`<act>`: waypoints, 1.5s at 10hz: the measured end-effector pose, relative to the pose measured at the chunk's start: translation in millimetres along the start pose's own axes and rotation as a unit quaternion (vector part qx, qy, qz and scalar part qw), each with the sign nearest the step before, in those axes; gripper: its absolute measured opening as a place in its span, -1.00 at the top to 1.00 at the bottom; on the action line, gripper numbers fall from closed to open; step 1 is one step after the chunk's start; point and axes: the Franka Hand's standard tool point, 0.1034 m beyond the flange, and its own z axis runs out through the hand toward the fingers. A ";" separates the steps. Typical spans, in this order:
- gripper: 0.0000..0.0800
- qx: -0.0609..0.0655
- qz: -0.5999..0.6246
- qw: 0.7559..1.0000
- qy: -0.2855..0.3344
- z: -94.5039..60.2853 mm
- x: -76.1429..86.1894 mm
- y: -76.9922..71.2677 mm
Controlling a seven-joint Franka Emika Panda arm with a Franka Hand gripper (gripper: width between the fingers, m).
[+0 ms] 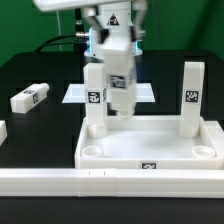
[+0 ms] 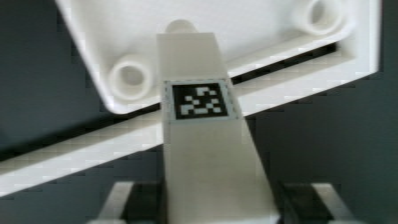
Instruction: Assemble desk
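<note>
The white tray-like tabletop point(image 1: 150, 150) lies at the front with round sockets in its corners. Two white legs stand upright in its back corners, one on the exterior view's left point(image 1: 94, 100) and one on the right point(image 1: 192, 95). My gripper point(image 1: 117, 68) is shut on a third leg point(image 1: 121, 90), held upright just above the tray's back part, beside the left standing leg. In the wrist view this tagged leg point(image 2: 210, 130) sits between my fingers point(image 2: 135, 200), its end over the tabletop's inner face, inside the rim point(image 2: 107, 40).
A loose leg point(image 1: 30, 97) lies on the black table at the exterior view's left, and a further white part point(image 1: 2, 131) shows at the left edge. The marker board point(image 1: 75, 93) lies behind the tray. A long low white rail point(image 1: 100, 182) runs along the front.
</note>
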 end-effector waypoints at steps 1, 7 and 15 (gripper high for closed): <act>0.28 0.002 0.001 1.000 -0.001 2.3 -6.0 -17.4; 0.28 0.020 0.017 0.995 0.098 5.3 -7.6 -42.1; 0.28 0.028 0.003 0.995 0.093 13.1 -21.6 -64.8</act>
